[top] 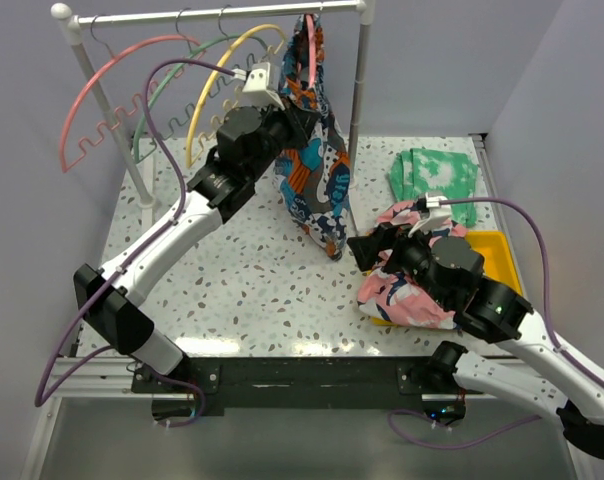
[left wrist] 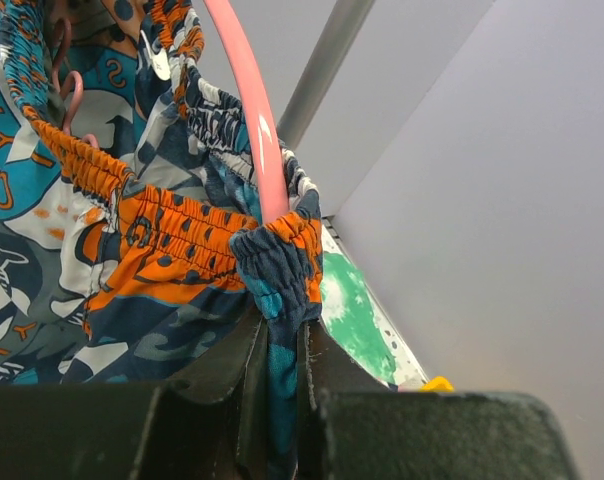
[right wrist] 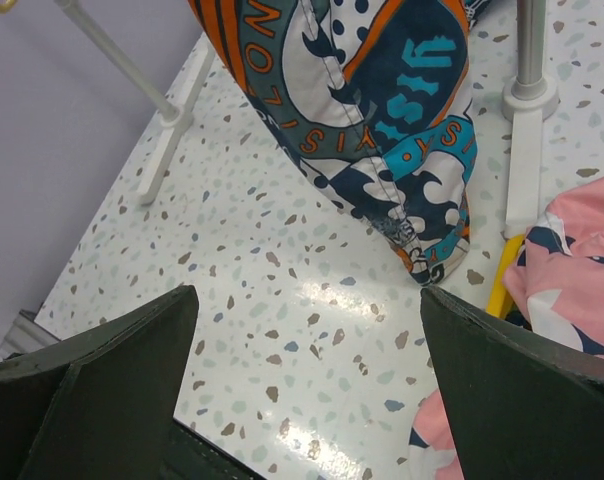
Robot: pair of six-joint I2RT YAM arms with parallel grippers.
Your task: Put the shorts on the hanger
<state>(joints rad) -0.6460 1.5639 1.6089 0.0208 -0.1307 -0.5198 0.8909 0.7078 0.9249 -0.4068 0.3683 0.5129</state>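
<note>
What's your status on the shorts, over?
Left gripper shut on shorts by hanger. Right gripper open, empty. Shorts hanging from rail. Nothing blocking; pink garment off to the side.

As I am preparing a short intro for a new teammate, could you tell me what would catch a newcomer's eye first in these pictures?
The brightly printed shorts dangle from the right end of the rack, threaded on a coral-pink hanger, with the left claw pinched shut on their waistband. To the right, a pink floral garment lies heaped by the open right claw.
</note>
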